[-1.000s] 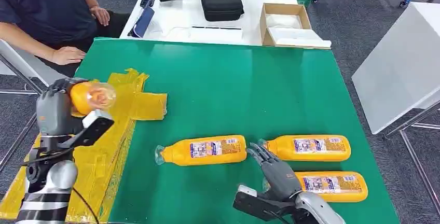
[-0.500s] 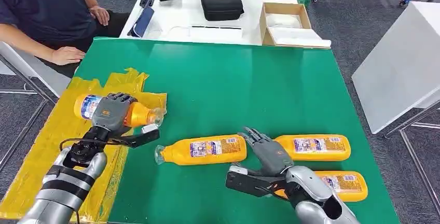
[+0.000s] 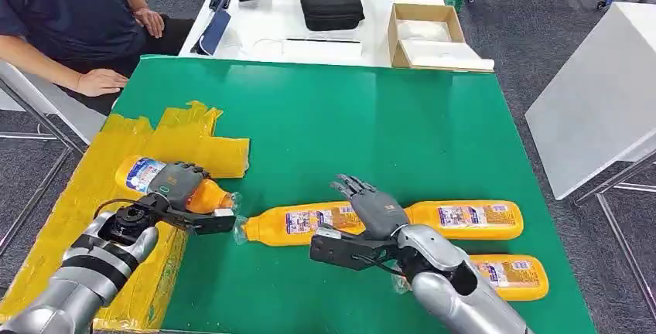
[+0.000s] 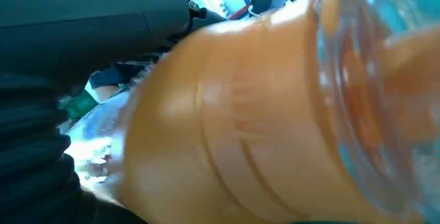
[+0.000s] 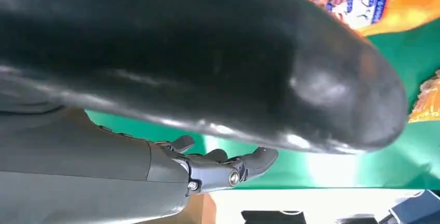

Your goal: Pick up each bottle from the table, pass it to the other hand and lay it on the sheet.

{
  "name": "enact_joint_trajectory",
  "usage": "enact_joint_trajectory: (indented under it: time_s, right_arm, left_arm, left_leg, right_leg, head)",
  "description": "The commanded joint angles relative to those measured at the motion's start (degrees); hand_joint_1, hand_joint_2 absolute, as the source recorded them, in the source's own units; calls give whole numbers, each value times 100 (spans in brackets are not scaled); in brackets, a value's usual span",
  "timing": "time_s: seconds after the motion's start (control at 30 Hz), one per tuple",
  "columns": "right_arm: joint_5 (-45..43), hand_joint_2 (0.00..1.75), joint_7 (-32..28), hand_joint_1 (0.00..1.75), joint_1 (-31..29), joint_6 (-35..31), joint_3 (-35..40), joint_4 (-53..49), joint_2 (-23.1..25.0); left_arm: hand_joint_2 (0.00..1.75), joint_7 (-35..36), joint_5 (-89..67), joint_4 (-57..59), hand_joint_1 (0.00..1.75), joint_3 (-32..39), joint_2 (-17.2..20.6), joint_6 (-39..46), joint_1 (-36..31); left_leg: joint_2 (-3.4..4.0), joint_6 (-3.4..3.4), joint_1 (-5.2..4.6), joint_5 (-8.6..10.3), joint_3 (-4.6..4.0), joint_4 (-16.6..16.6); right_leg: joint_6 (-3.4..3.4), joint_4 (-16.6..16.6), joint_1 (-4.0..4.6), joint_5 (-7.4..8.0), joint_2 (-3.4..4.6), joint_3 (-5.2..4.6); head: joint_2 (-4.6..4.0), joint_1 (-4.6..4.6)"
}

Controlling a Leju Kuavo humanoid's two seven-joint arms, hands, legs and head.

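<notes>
The left hand [image 3: 176, 183] has its fingers [image 3: 188, 170] wrapped around an orange bottle [image 3: 162, 182], low over the yellow sheet [image 3: 93, 179]. The right hand [image 3: 371, 210] hovers above a second bottle [image 3: 298, 224] lying on the green bench [image 3: 348, 125], fingers [image 3: 348, 185] spread, holding nothing.

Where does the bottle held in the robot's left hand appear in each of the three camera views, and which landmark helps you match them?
Head view: the held bottle lies low at the left, over the yellow sheet, with the left hand gripping it.
Left wrist view: the held bottle is very close, beside the hand's dark cover.
Right wrist view: not in it.
Shared landmark: the green table, also in the right wrist view.
</notes>
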Motion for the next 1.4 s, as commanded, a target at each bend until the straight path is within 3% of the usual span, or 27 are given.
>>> enact_joint_trajectory:
  time_s: [0.03,0.37,0.47,0.5,0.7,0.8,0.83,0.93,1.0,1.1,1.13,1.27,1.4]
  right_arm:
    - [267,0,-26,0,-1055,51,540,1919,964]
    - [312,0,-96,0,-1151,23,568,2148,1056]
    - [280,0,-173,0,-1274,107,601,2333,1155]
    - [257,0,-203,0,-1326,131,619,2430,1198]
    - [66,0,-399,0,-1686,333,889,2958,1238]
    - [-82,0,-526,0,-1839,404,1025,3228,1207]
    - [-113,175,-572,0,-1895,399,1079,3334,1199]
    - [-114,175,-660,0,-1991,370,1167,3458,1117]
    - [-74,175,-700,0,-1938,340,1139,3427,1017]
    - [87,175,-782,0,-1772,283,1047,3420,873]
    - [181,175,-795,0,-1680,276,993,3460,832]
    - [429,175,-861,0,-1515,305,1015,3573,733]
    - [459,175,-880,0,-1473,285,1004,3651,725]
  left_arm:
    - [175,-251,502,1552,0,-783,59,-1330,-1062]
    - [175,-347,669,1466,0,-840,137,-1513,-1064]
    - [175,-667,1236,1261,0,-891,353,-2083,-1133]
    - [0,-784,1469,1123,0,-916,472,-2257,-1157]
    - [0,-1462,3882,62,0,-1258,1549,-4068,-1841]
    - [0,-1555,5539,-368,0,-1539,2325,-4882,-2396]
    - [0,-1609,6151,-487,0,-1617,2599,-5067,-2558]
    - [0,-1945,7672,-840,0,-1350,3064,-5199,-2513]
    - [0,-2248,8171,-1128,0,-827,3064,-4966,-2013]
    - [0,-2322,8247,-1414,0,72,2651,-4542,-1230]
    - [0,-2337,8209,-1512,0,560,2333,-4367,-942]
    - [0,-2235,8120,-1730,0,1359,1521,-4174,-466]
    - [0,-2200,8118,-1787,0,1464,1409,-4154,-349]
  left_leg:
    - [19,-1,1,13,2,-1]
    - [20,-11,-4,36,0,-8]
    - [20,-11,-3,35,0,-5]
    - [24,-12,-1,32,0,-2]
    - [24,-25,7,34,-16,11]
    - [28,-33,12,43,-44,26]
    - [25,-38,15,49,-53,25]
    - [37,-53,15,60,-82,24]
    - [41,-51,8,59,-69,14]
    - [25,-47,-1,66,-44,-12]
    - [16,-48,-3,67,-44,-13]
    - [-16,-43,-1,78,-48,-16]
    - [-15,-44,-2,75,-48,-14]
  right_leg:
    - [-13,7,2,14,19,-8]
    - [-31,30,0,25,18,-28]
    - [-30,33,0,25,19,-30]
    - [-29,36,2,24,23,-31]
    - [-30,55,9,22,21,-51]
    - [-37,78,16,24,25,-86]
    - [-34,83,17,23,22,-94]
    - [-55,92,21,37,33,-133]
    - [-55,92,15,34,37,-126]
    - [-50,71,6,34,21,-102]
    - [-47,69,4,32,11,-102]
    - [-47,58,5,34,-19,-94]
    - [-45,60,3,31,-20,-100]
  head:
    - [0,4]
    - [0,2]
    - [0,2]
    - [0,4]
    - [0,2]
    - [0,4]
    - [0,7]
    - [0,7]
    - [0,4]
    - [0,2]
    - [0,4]
    - [0,4]
    - [0,7]
